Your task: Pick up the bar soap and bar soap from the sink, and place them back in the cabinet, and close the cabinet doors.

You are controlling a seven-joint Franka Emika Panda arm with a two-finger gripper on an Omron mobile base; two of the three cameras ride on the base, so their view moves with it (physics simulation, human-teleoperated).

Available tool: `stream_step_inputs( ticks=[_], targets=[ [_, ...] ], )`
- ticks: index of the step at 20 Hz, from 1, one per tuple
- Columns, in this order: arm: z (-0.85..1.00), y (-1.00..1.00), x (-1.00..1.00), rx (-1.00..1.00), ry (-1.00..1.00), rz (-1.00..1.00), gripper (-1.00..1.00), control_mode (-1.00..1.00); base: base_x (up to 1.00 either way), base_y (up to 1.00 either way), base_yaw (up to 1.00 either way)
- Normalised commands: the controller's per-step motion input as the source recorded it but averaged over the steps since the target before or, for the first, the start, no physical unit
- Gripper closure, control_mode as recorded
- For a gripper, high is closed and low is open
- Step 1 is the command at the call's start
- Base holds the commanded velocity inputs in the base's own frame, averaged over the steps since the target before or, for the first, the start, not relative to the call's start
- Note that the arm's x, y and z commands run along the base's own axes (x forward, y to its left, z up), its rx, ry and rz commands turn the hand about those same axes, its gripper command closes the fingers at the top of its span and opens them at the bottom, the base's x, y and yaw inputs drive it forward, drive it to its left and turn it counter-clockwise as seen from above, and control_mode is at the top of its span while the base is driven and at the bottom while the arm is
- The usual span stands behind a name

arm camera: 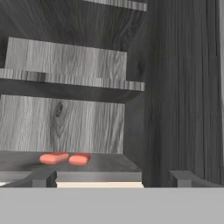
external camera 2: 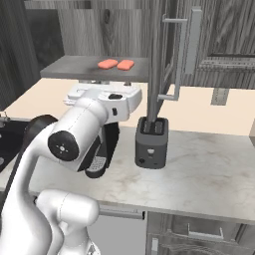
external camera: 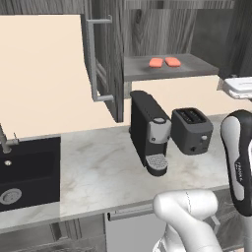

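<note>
No words, numbers, brands or signs are showing clearly enough to be read in any of the views. A short dark line of lettering is running along the white band of the robot arm point(external camera: 239, 170) in the left base view, but it is appearing too small and blurred to make out.

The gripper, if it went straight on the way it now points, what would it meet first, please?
Probably the cabinet: the gripper, open and empty, points into it, above the shelf holding both bar soaps. Depth is unclear; the back wall or right side panel seems likeliest.
</note>
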Motion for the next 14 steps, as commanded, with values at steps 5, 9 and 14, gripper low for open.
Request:
stream_step_inputs(
  ticks=[5,9,14],
  targets=[
    [0.00,-0.19,-0.22,0.00,0.00,0.00,-1.00,-1.00,0.00,0.00,0.00],
    [0.00,-0.23,-0.09,0.00,-0.01,0.00,-1.00,-1.00,0.00,0.00,0.00],
    [0.00,-0.23,-0.03,0.00,-0.01,0.00,-1.00,-1.00,0.00,0.00,0.00]
  ],
)
